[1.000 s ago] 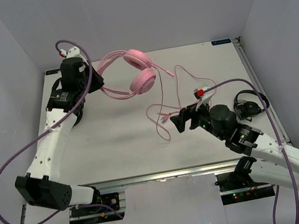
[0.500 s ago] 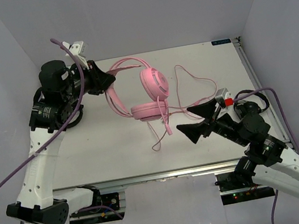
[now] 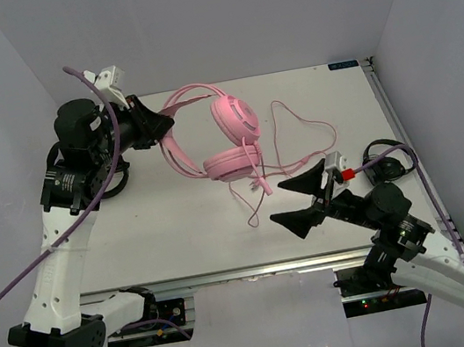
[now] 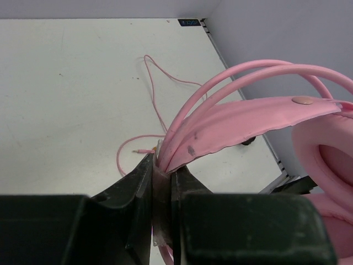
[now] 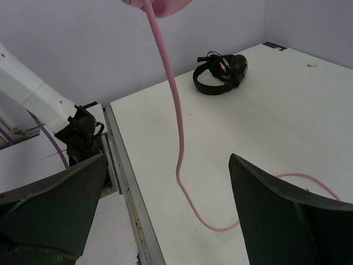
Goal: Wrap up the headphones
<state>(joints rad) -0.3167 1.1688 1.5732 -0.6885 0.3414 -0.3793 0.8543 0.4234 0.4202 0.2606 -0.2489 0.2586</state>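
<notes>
The pink headphones (image 3: 226, 130) hang in the air above the table, held by the headband. My left gripper (image 3: 152, 130) is shut on the headband (image 4: 248, 118), which the left wrist view shows pinched between its fingers (image 4: 161, 165). An ear cup (image 4: 331, 160) fills that view's right edge. The thin pink cable (image 3: 301, 131) loops over the table, and a strand hangs from the lower ear cup down to the table (image 5: 172, 94). My right gripper (image 3: 278, 202) is wide open and empty, and the hanging strand is just ahead of its jaws (image 5: 168, 159).
A black headset (image 3: 388, 162) lies at the table's right edge beside my right arm. Another black headset (image 5: 220, 70) lies at the left side, below my left arm. Cable loops (image 4: 157, 105) lie on the table's far right part. The metal front rail (image 5: 124, 182) is close.
</notes>
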